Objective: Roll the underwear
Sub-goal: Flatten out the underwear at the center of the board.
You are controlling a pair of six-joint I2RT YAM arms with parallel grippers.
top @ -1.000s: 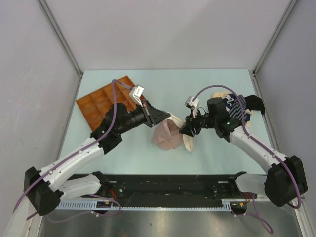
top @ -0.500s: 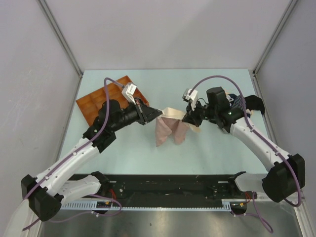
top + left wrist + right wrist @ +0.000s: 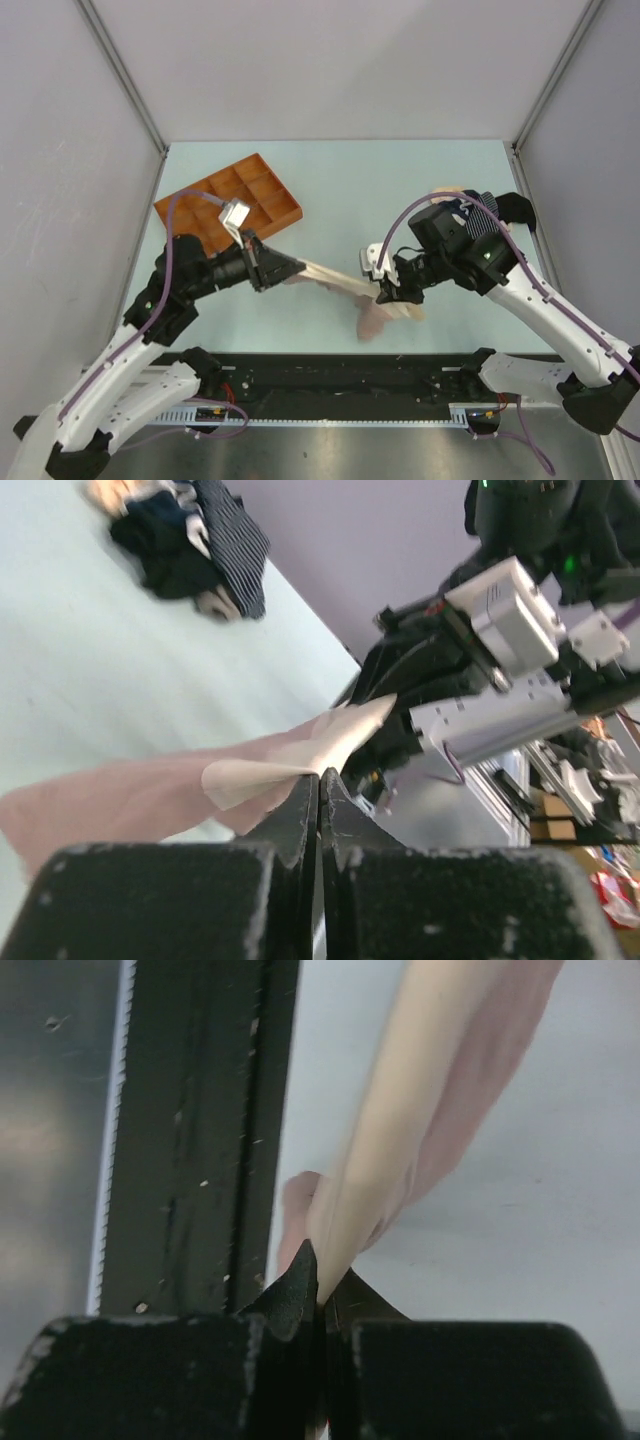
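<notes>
A pale pink-beige underwear point(image 3: 335, 277) hangs stretched in the air between my two grippers, high over the table's near edge. My left gripper point(image 3: 297, 266) is shut on its left corner, and the pinch shows in the left wrist view point(image 3: 320, 776) with the cloth point(image 3: 150, 790) trailing left. My right gripper point(image 3: 386, 294) is shut on the right corner; in the right wrist view point(image 3: 320, 1282) the cloth point(image 3: 420, 1130) runs up from the jaws. A loose flap point(image 3: 372, 318) droops below. More underwear, navy striped and black, lies in a pile point(image 3: 195, 540) at the back right.
An orange compartmented tray point(image 3: 240, 192) sits at the back left of the table. The pile of garments point(image 3: 508, 208) is partly hidden behind my right arm. A black rail point(image 3: 200, 1130) runs along the near edge, well under the held cloth.
My right gripper has shut on the pink underwear. Both arms carried it toward the near edge, pulling it taut between them.
</notes>
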